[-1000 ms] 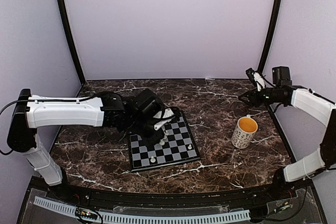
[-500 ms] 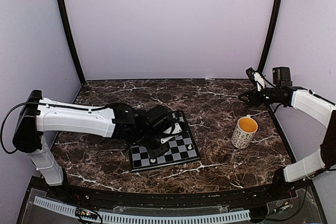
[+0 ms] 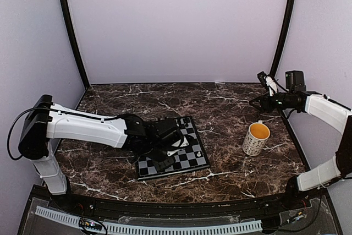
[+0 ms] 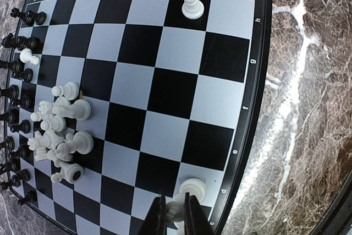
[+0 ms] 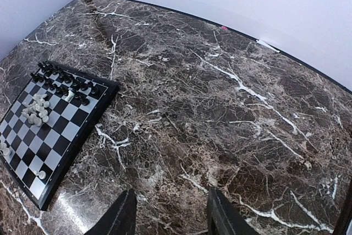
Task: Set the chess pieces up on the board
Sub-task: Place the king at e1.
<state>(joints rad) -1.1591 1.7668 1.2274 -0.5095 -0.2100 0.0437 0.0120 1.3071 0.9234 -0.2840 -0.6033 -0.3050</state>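
Nearly flat over the marble table (image 3: 231, 114), the left arm (image 3: 82, 127) reaches from nine o'clock across the board (image 4: 143, 86) at centre, the left gripper (image 4: 175, 206) pinching a white chess piece (image 4: 175, 212) by its seven-o'clock edge. The right arm (image 3: 324, 108) hangs raised at three o'clock, the right gripper (image 5: 170, 195) spread.

In the top view the left arm (image 3: 88, 127) covers the middle of the board (image 3: 196, 157) and whatever stands there. In the left wrist view the left gripper (image 4: 174, 199) runs off the bottom edge, its fingers (image 4: 158, 218) masking the base of a white piece (image 4: 175, 208). Black pieces (image 4: 11, 103) are cropped at the left. In the right wrist view the white pile (image 5: 36, 109) is too small to sort.
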